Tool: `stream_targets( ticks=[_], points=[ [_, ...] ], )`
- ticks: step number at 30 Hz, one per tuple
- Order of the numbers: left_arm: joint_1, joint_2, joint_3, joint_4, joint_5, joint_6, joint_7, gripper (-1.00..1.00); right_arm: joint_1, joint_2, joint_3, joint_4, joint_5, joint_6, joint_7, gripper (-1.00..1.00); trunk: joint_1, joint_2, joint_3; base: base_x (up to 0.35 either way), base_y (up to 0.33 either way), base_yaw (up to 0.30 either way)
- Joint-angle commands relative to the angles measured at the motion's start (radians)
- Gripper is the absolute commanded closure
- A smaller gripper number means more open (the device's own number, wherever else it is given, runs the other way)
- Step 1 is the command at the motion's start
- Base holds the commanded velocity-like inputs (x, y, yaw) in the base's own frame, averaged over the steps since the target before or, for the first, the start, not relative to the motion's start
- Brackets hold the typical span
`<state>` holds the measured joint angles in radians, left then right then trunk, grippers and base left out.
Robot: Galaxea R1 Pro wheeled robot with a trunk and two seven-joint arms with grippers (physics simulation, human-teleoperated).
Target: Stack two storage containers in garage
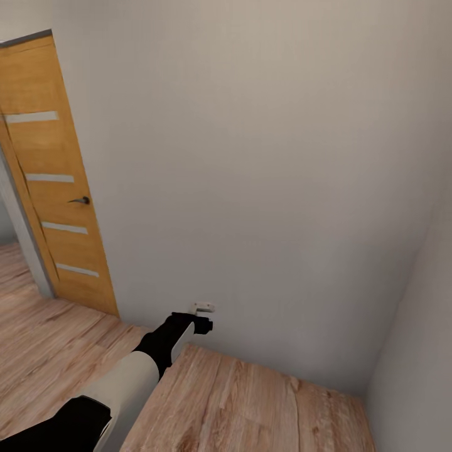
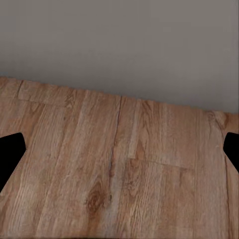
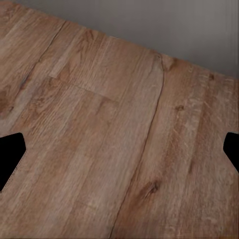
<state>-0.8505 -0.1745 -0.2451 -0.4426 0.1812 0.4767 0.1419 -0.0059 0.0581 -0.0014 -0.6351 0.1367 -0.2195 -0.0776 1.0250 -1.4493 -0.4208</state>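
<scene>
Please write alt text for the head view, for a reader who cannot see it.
The robot's left arm reaches over a wood-plank floor toward a plain white wall. An orange wooden door with a dark handle stands at left.

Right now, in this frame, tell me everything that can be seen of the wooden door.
The door stands at the left of the head view, set against the pale grey wall. It looks like honey-coloured wood with four narrow, pale horizontal strips spaced down its face. A small dark lever handle sits near its right edge, about halfway up. A grey frame shows along its left side. Its bottom meets the light wood-plank floor. Nothing touches it.
</scene>
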Motion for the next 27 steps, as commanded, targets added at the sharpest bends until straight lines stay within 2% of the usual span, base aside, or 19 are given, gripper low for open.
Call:
stream_targets(
  ticks=[1,16,23,27],
  points=[
    [-0.001,0.0,-0.005,0.0,0.011,0.003,0.008,-1.0,0.0,0.0,0.0,0.0,0.011,-0.001,-0.007,-1.0,0.0,-0.001,-0.001,0.0,0.0,0.281],
    [-0.001,0.0,-0.006,0.001,0.011,0.003,0.008,-1.0,0.0,0.0,0.0,0.0,0.011,-0.001,-0.007,-1.0,0.0,-0.001,-0.001,0.01,0.0,0.251],
    [0.0,0.0,-0.006,0.001,0.011,0.003,0.008,-1.0,0.0,0.0,0.0,0.0,0.011,-0.001,-0.007,-1.0,0.0,-0.001,-0.001,0.274,0.0,0.038],
    [0.001,0.0,-0.006,0.001,0.011,0.002,0.008,-1.0,0.0,0.0,0.0,0.0,0.011,-0.001,-0.007,-1.0,0.0,-0.001,-0.001,0.063,0.0,0.001]
  ],
)
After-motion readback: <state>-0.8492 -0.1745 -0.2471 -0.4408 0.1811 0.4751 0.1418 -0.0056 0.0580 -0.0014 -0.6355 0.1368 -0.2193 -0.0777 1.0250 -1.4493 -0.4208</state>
